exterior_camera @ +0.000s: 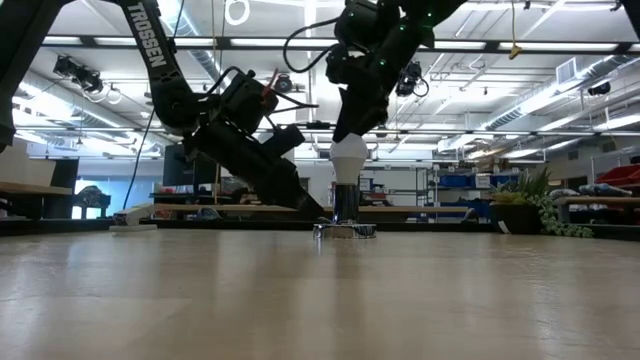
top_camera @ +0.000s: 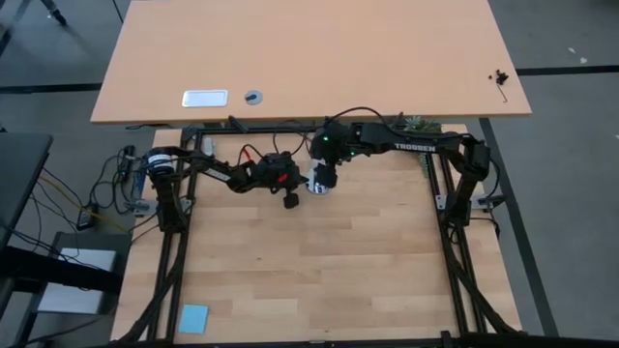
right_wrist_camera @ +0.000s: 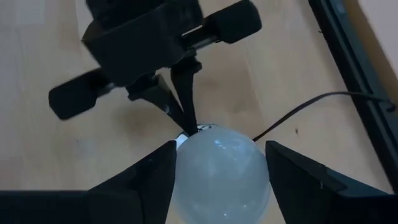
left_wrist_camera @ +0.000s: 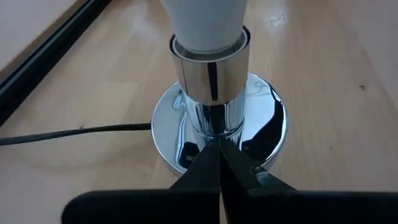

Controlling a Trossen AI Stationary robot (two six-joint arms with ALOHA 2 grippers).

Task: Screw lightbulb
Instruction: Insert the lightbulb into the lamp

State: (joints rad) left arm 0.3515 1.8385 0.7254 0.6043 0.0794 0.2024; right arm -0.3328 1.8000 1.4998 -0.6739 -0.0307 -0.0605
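Lightbulb [exterior_camera: 349, 155] stands upright in chrome socket [left_wrist_camera: 211, 71]; right gripper [right_wrist_camera: 221, 165] from above, fingers flanking the globe for twisting, contact unclear; left gripper [left_wrist_camera: 219, 163] pinched shut, pressing the socket base [left_wrist_camera: 168, 134] to steady it

Lightbulb [exterior_camera: 349, 156] upright in socket [exterior_camera: 345, 205]
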